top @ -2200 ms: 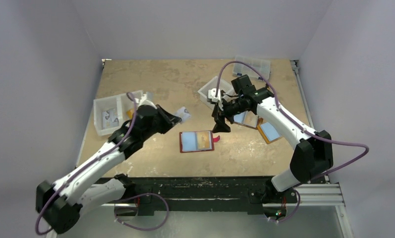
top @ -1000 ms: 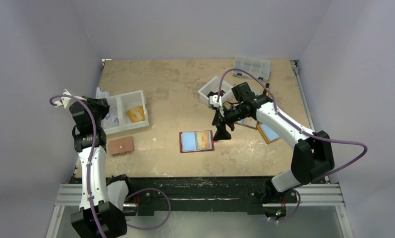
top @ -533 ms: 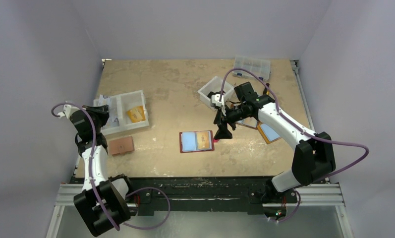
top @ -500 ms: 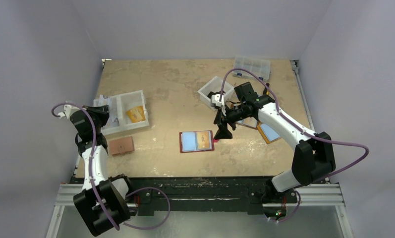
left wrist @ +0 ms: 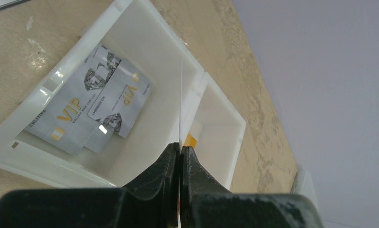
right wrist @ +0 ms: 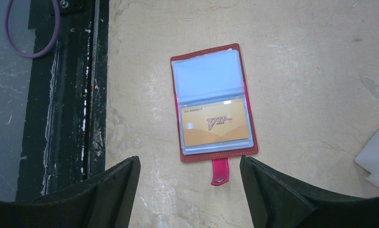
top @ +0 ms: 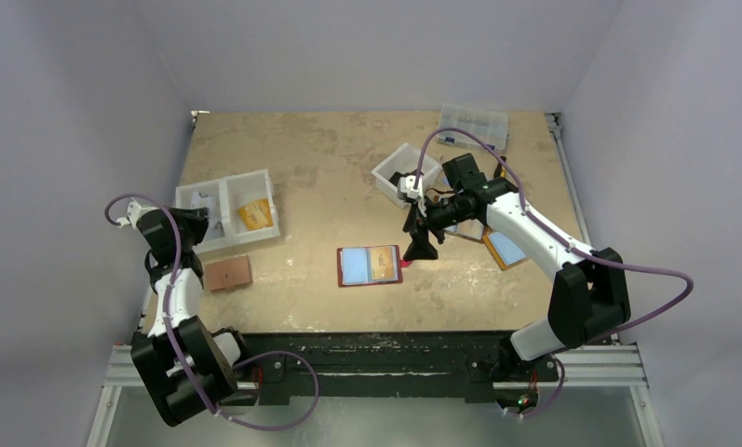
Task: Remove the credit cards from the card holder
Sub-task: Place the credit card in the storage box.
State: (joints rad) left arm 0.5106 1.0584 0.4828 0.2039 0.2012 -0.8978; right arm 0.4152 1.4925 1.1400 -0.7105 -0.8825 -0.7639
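The dark red card holder lies open on the table. One sleeve holds an orange VIP card; the other sleeve shows light blue. My right gripper hangs open just above the holder's pink strap tab, which lies between the two fingers with space on both sides. At the left edge my left gripper is shut on a thin pale credit card, seen edge-on. It stands over the white two-part tray, whose left part holds grey VIP cards.
An orange card lies in the tray's right part. A small tan holder sits in front of the tray. Behind the right arm are a white bin, a clear organizer box and orange-brown fold-out holders.
The left arm has folded back and drawn its gripper down and nearer to the tray. The right gripper has stayed open by the holder's tab, shifting only slightly.
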